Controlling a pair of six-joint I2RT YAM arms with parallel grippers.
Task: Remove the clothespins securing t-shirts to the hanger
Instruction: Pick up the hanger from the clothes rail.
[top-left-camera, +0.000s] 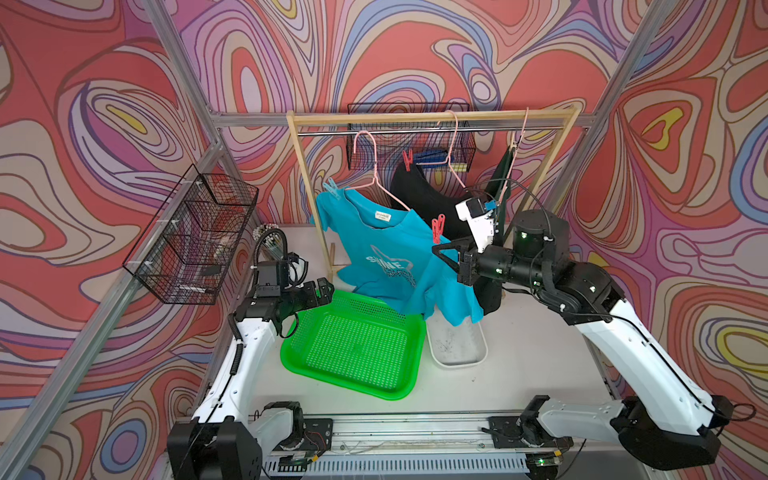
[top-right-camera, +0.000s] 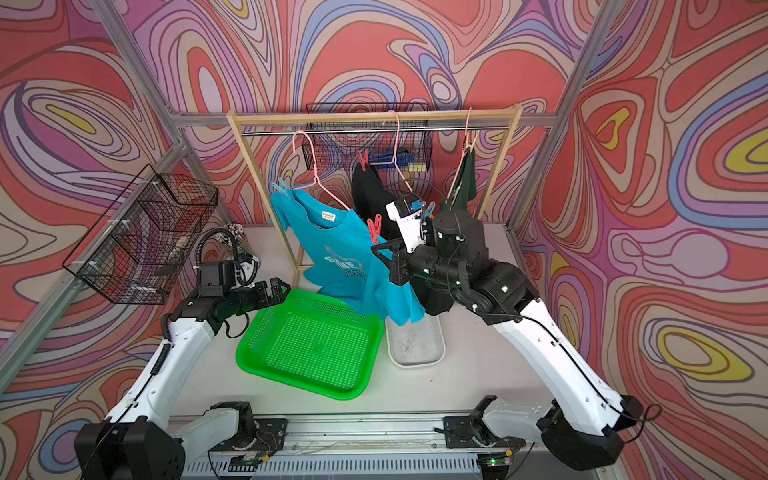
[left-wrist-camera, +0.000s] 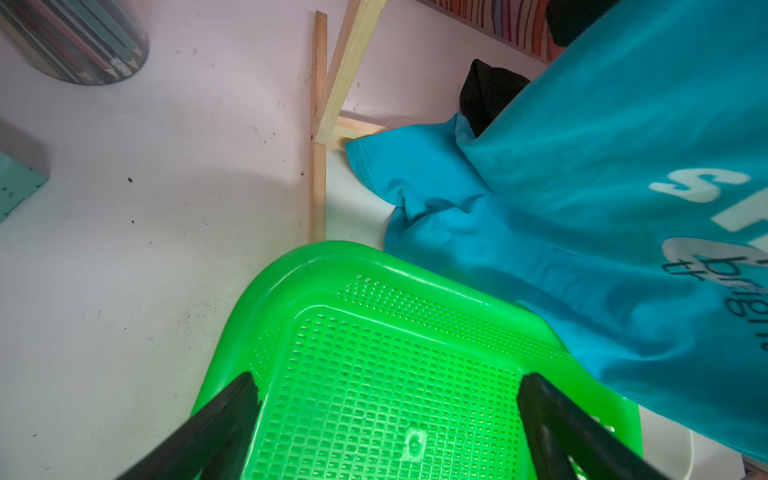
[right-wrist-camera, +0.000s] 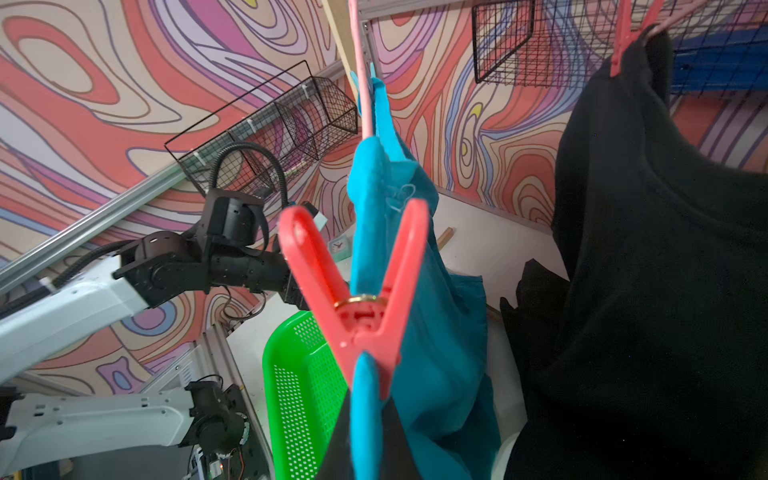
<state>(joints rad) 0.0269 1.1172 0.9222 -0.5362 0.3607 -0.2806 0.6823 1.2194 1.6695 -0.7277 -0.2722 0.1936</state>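
Observation:
A turquoise t-shirt (top-left-camera: 386, 249) (top-right-camera: 332, 249) hangs on a pink hanger (top-left-camera: 374, 166), with a light blue clothespin (top-left-camera: 332, 187) on its left shoulder and a red clothespin (top-left-camera: 437, 227) (right-wrist-camera: 357, 291) on its right. My right gripper (top-left-camera: 436, 249) (right-wrist-camera: 365, 411) is shut on the turquoise fabric just below that red clothespin. Behind it, a black t-shirt (top-left-camera: 432, 195) (right-wrist-camera: 644, 249) hangs by another red clothespin (top-left-camera: 408, 160) (right-wrist-camera: 623, 45). At the rack's right end is a dark green t-shirt (top-left-camera: 505, 170). My left gripper (top-left-camera: 326, 286) (left-wrist-camera: 384, 382) is open, with nothing between its fingers, over the green basket (top-left-camera: 353, 345) (left-wrist-camera: 374, 332).
The hangers hang from a wooden rack (top-left-camera: 415, 117) at the back. A white tray (top-left-camera: 457, 349) lies to the right of the green basket, under the turquoise hem. One black wire basket (top-left-camera: 195, 237) is fixed to the left frame, and another (top-left-camera: 409, 137) is behind the rack.

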